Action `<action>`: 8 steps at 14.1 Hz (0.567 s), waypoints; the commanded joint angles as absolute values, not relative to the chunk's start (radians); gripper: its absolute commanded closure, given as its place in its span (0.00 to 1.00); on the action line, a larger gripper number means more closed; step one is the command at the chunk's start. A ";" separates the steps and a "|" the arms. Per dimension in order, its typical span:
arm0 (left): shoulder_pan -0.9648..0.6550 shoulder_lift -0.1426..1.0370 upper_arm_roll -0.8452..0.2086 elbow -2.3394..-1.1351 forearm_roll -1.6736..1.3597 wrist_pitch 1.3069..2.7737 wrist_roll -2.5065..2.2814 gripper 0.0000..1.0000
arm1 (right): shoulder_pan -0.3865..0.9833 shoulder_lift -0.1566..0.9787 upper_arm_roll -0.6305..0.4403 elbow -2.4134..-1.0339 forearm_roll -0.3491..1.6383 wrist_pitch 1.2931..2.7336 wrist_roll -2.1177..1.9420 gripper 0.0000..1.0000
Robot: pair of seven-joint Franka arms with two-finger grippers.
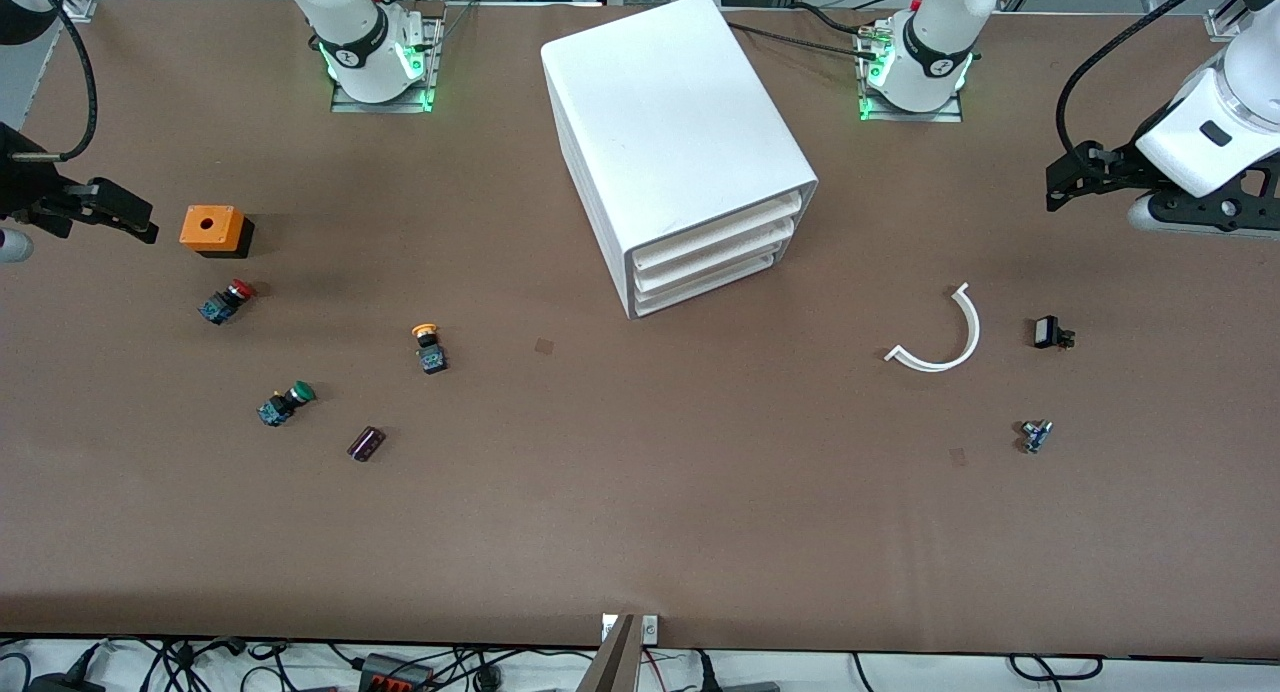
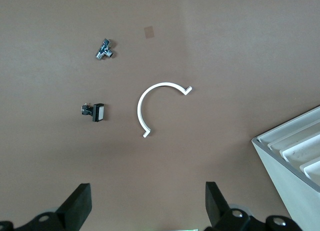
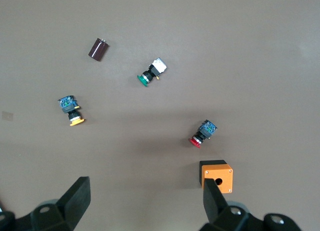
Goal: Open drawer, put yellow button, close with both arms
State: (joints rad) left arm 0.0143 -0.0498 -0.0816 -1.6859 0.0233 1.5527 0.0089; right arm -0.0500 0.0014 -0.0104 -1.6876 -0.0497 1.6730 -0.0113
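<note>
Brown table [image 1: 640, 532] holds three buttons, one yellow button [image 1: 429, 347], closed drawer [image 1: 716, 236].

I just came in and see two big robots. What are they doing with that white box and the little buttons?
Nothing is being handled yet. The white plastic cabinet has its top drawer shut. The small yellow-capped push button lies on the brown table with the red-capped and green-capped buttons. The left gripper hangs empty, jaws open, over the white curved plastic strip's end of the table; the right gripper hangs open beside the orange box.
</note>
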 commanded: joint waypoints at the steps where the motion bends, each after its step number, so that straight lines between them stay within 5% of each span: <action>1: 0.017 -0.040 -0.084 -1.655 0.009 1.528 0.023 0.00 | -0.055 -0.029 -0.005 -1.717 -0.048 1.683 -0.025 0.00; 8: 0.014 -0.037 -0.087 -1.638 0.011 1.531 0.025 0.00 | -0.055 -0.026 -0.005 -1.710 -0.048 1.674 -0.025 0.00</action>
State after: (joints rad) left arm 0.0139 -0.0497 -0.0824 -1.6833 0.0233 1.5527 0.0089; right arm -0.0500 0.0014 -0.0104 -1.6876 -0.0497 1.6722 -0.0113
